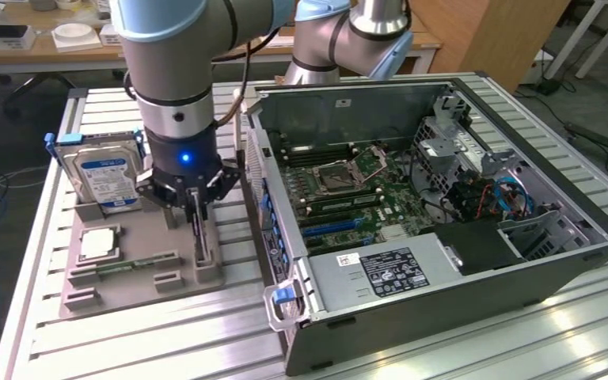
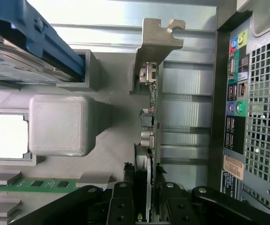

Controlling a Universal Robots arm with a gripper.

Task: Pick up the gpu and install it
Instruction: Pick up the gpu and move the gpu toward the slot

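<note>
Jaws clasp gpu upright on grey tray, slatted table.

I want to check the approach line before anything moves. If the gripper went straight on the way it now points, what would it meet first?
The gpu. The gripper points down onto the card's upper edge, where the card stands on edge in the grey tray. It looks right at the card, though depth is unclear.

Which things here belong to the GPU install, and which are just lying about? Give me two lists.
Job in hand:
gpu, standing on edge in the tray
gripper, down around it
open computer case

Lying about:
hard drive
CPU
RAM stick
</note>
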